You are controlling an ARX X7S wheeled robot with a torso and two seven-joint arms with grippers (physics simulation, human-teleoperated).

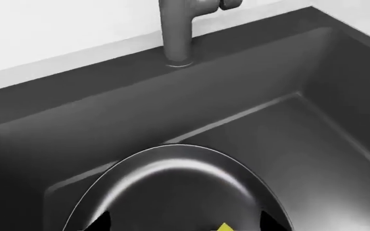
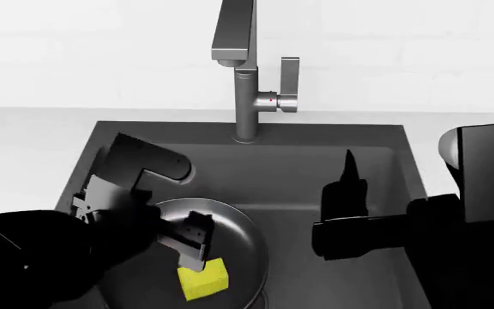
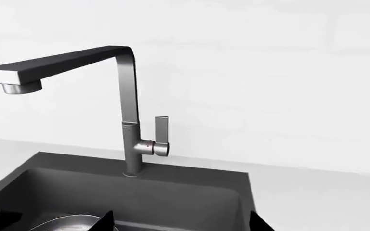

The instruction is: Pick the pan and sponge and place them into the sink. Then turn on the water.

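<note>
**Pan and sponge in the basin, tap dry**

At the lower left of the head view the left gripper [image 2: 197, 239] hangs over the pan [image 2: 240, 235], its fingers spread with nothing between them. The pan lies on the floor of the sink [image 2: 375, 138], toward the basin's left side, running off the bottom edge of the frame. The sponge [image 2: 204, 279] rests inside the pan, just below the gripper's fingertips; whether they touch it I cannot tell.

At the upper centre stands the tap [image 2: 245, 77] on the sink's back rim, its lever [image 2: 289, 80] upright on the right side, no stream under the spout.

In the right half the right gripper [image 2: 347, 193] hovers over the bare right part of the basin, pointing toward the tap. One dark finger [image 2: 348, 168] shows; whether the pair is apart or pressed together I cannot tell.
</note>
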